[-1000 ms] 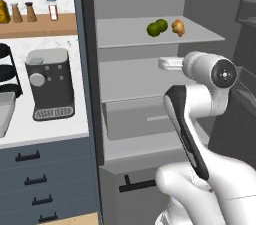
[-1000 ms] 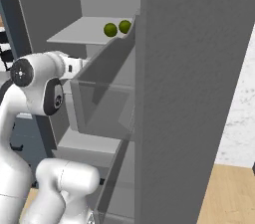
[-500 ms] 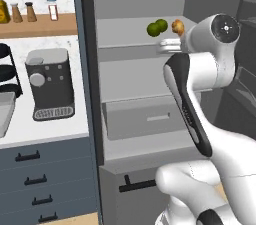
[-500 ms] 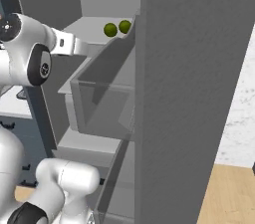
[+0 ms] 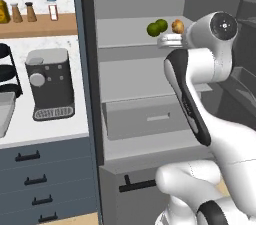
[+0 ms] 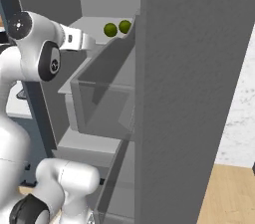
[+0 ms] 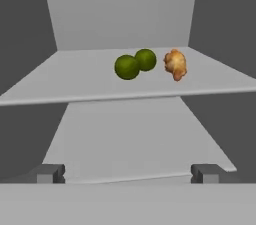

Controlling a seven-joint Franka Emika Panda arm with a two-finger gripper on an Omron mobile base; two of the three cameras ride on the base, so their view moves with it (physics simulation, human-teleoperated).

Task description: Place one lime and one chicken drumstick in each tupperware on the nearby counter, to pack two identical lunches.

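Two limes (image 7: pixel 127 66) lie on the upper shelf (image 7: pixel 75 76) inside the open fridge, close together, and one chicken drumstick (image 7: pixel 175 64) lies just beside them on the same shelf — in the hand view it is to the right of the fruits. In the left base view the limes (image 5: pixel 157 27) and the drumstick (image 5: pixel 177 26) sit near the front edge of this shelf, and the right base view shows the two green fruits (image 6: pixel 110 30) past the fridge door. The claw (image 7: pixel 128 173) is raised to the height of this shelf and points at the food; its two fingertips (image 7: pixel 49 173) stand wide apart and hold nothing. It is near the shelf edge, not touching any item. To the left of the fridge the counter (image 5: pixel 45 131) carries a coffee machine (image 5: pixel 48 84) — the grey tupperware (image 5: pixel 4 114) is at its left edge.
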